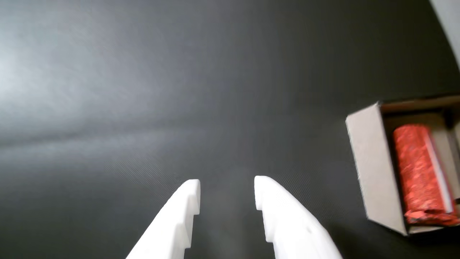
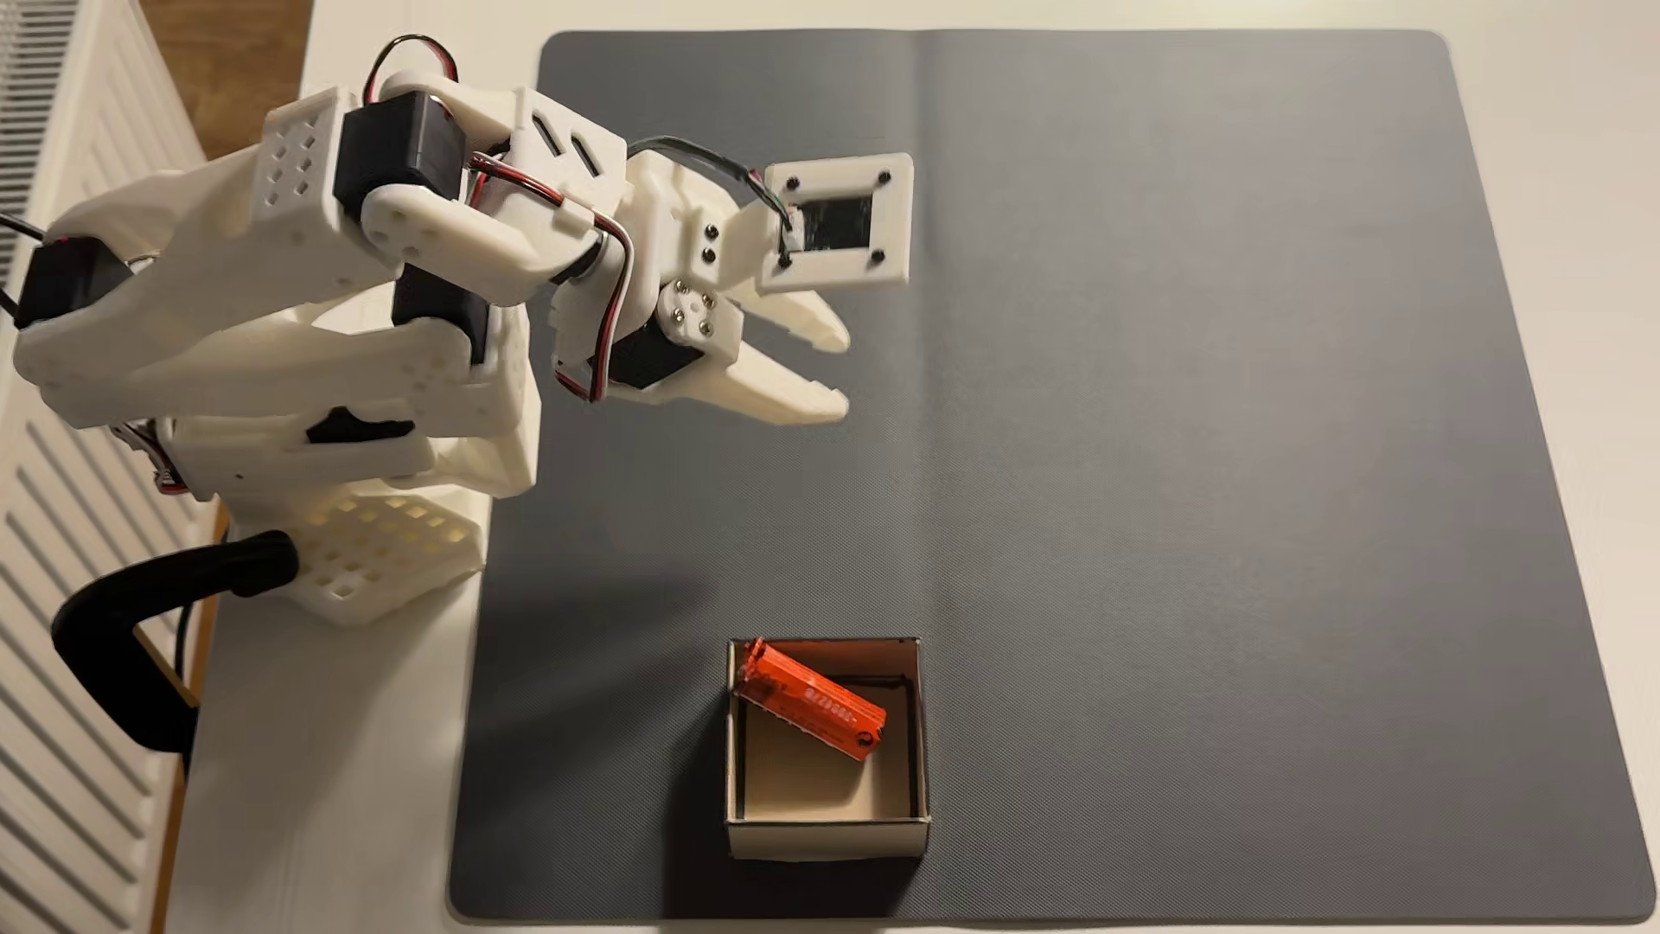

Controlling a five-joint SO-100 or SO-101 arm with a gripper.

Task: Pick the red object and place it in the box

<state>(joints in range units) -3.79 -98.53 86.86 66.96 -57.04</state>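
The red object [image 2: 813,699], an orange-red cylinder with dark print, lies slanted inside the box [image 2: 825,840], one end propped on the box's upper left corner. In the wrist view the red object [image 1: 418,169] lies in the box [image 1: 373,169] at the right edge. My white gripper [image 2: 843,370] hangs open over the dark mat, well above the box in the fixed view, with nothing between its fingers. In the wrist view the gripper [image 1: 227,190] rises from the bottom edge, with its two fingertips apart over bare mat.
A dark grey mat [image 2: 1213,449] covers most of the white table. The arm's base [image 2: 377,557] stands at the mat's left edge, with a black clamp [image 2: 135,629] and a white radiator [image 2: 63,584] further left.
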